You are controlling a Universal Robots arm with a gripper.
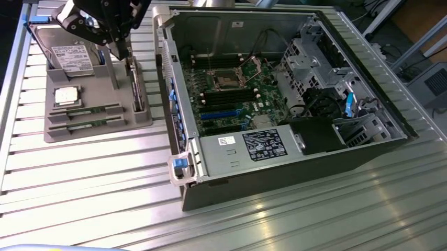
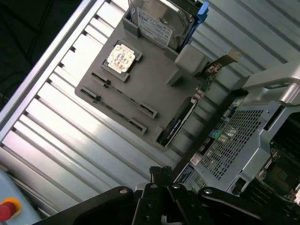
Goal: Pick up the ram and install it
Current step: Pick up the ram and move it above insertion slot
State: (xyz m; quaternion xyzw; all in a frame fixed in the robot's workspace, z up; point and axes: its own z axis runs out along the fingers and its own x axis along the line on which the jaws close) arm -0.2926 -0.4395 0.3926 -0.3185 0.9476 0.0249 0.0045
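Ram (image 1: 85, 111) (image 2: 124, 93) stands on edge in a slot of the grey tray (image 1: 104, 130) (image 2: 154, 79), near the tray's front edge. A second stick (image 1: 87, 124) (image 2: 112, 108) sits in the slot just beside it. I judge it light and stiff but thin and fragile, so it is best pinched across its flat faces at mid-length along the exposed upper edge, keeping off the contacts. The processor chip (image 1: 66, 95) (image 2: 123, 57) and the hard drive (image 1: 70, 55) (image 2: 159, 23) lie further back on the tray, with the expansion card (image 1: 136, 89) (image 2: 180, 119) upright along its side edge. The gripper (image 1: 124, 53) (image 2: 161, 172) hangs above the tray's back part, pinched together and holding nothing, well apart from the ram. The open computer case (image 1: 279, 157) stands beside the tray on the slatted tabletop (image 1: 84, 178).
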